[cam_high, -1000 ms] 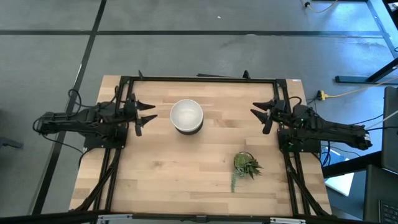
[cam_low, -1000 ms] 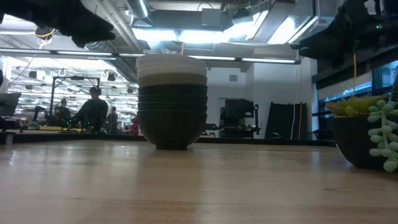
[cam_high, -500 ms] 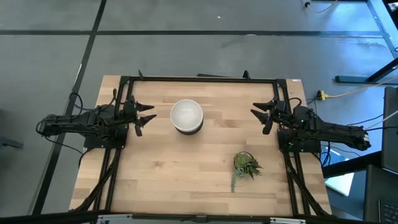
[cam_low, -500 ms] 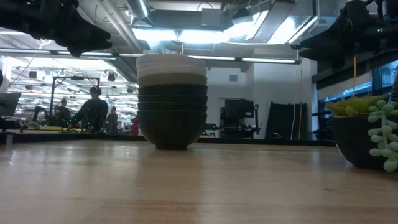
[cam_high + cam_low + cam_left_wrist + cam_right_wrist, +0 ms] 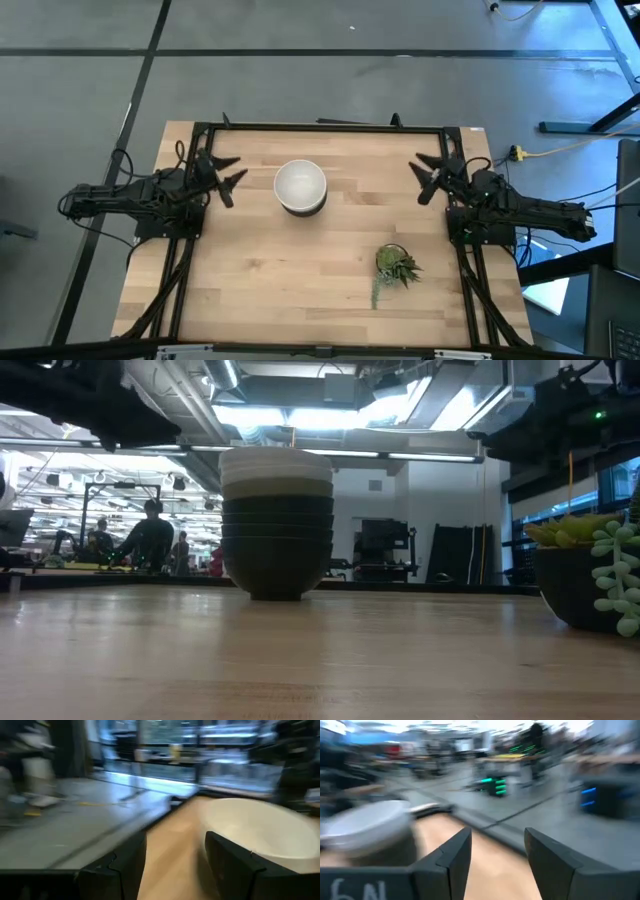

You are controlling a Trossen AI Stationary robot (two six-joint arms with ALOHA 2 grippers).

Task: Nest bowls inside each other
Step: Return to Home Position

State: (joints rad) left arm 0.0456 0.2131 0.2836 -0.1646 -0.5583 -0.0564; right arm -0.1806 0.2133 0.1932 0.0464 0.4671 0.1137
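Note:
The bowls stand nested in one stack [image 5: 300,187] on the table's far middle, the bottom bowl's base on the wood. In the low view the stack [image 5: 276,525] shows dark bowls below and white ones on top. My left gripper [image 5: 224,171] hovers open to the stack's left, apart from it. My right gripper [image 5: 427,176] hovers open near the table's right side, well clear of the stack. The top white bowl [image 5: 265,832] shows in the left wrist view, and the stack [image 5: 367,827] in the right wrist view.
A small potted green plant [image 5: 395,266] sits on the table's right near part and shows at the low view's right edge [image 5: 590,575]. A black frame [image 5: 320,126] runs along the table's far edge and sides. People sit in the room behind [image 5: 148,538].
Both grippers have turned toward the table's far edge and shifted slightly that way, staying open. The bowl stack has kept still.

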